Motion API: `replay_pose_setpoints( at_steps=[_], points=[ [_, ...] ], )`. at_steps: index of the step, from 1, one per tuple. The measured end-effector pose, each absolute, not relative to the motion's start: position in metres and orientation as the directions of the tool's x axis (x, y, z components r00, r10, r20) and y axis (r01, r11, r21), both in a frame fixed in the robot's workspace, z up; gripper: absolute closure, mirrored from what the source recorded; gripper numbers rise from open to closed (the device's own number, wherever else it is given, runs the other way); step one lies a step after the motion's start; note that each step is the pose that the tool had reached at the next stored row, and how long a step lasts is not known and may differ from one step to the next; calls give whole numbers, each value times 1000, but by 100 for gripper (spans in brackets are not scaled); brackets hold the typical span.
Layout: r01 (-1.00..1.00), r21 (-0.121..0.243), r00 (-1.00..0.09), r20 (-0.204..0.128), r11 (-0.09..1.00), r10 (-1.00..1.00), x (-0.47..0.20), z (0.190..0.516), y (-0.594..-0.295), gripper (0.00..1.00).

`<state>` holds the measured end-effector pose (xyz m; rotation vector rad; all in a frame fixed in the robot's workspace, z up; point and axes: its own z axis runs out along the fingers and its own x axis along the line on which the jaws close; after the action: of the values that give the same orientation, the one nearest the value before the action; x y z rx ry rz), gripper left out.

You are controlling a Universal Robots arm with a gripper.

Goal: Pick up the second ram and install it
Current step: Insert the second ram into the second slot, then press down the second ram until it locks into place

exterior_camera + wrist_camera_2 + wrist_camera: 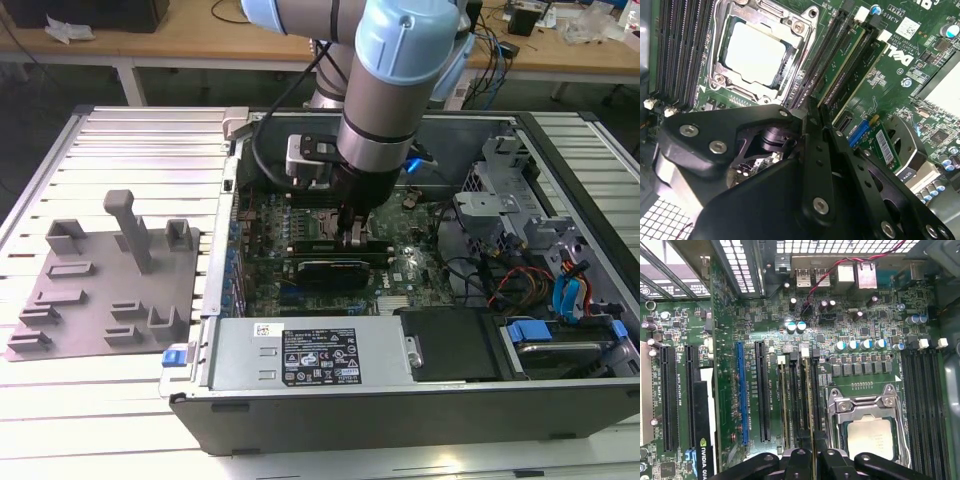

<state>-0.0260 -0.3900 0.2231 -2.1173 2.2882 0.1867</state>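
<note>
The gripper (353, 237) stands low inside the open computer case (400, 400), over the motherboard (400, 275), just beside the processor socket (318, 222). In the first wrist view the jaws are close together on the top edge of the second ram (810, 405), which stands on its edge in one of the black slots (795, 400) between the socket (870, 435) and the long expansion slots (761, 390). So the jaws are clamped on the second ram, as far as I can judge. The stick lies directly under the jaws, and its long axis runs along the slot, away from the gripper (812, 460) toward the white end clip (805, 352). Another stick (783, 400) already sits in a neighbouring slot.

The second wrist view looks from the other side: there the gripper body (805, 190) hides the grasp, but two green sticks (850, 60) show beyond it, parallel to each other. The exterior view adds the grey fixture (105, 290) on the table (140, 135), close beside the case.
</note>
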Motion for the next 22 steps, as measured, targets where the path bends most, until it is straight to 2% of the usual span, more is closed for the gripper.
replay_pose_setpoints(
  at_steps=[1, 2, 7, 9, 10, 22],
  points=[
    [-994, 75, -81, -95, 74, -992, -26, 223, -390, 87],
    [-994, 75, -81, -95, 74, -992, -26, 223, -390, 81],
    [-995, 72, -80, -92, 74, -992, -26, 253, -383, 81],
    [-995, 71, -80, -89, 74, -993, -26, 260, -380, 82],
    [-995, 70, -80, -88, 74, -993, -26, 266, -379, 92],
    [-995, 71, -80, -82, 75, -993, -10, 262, -378, 92]
  ],
)
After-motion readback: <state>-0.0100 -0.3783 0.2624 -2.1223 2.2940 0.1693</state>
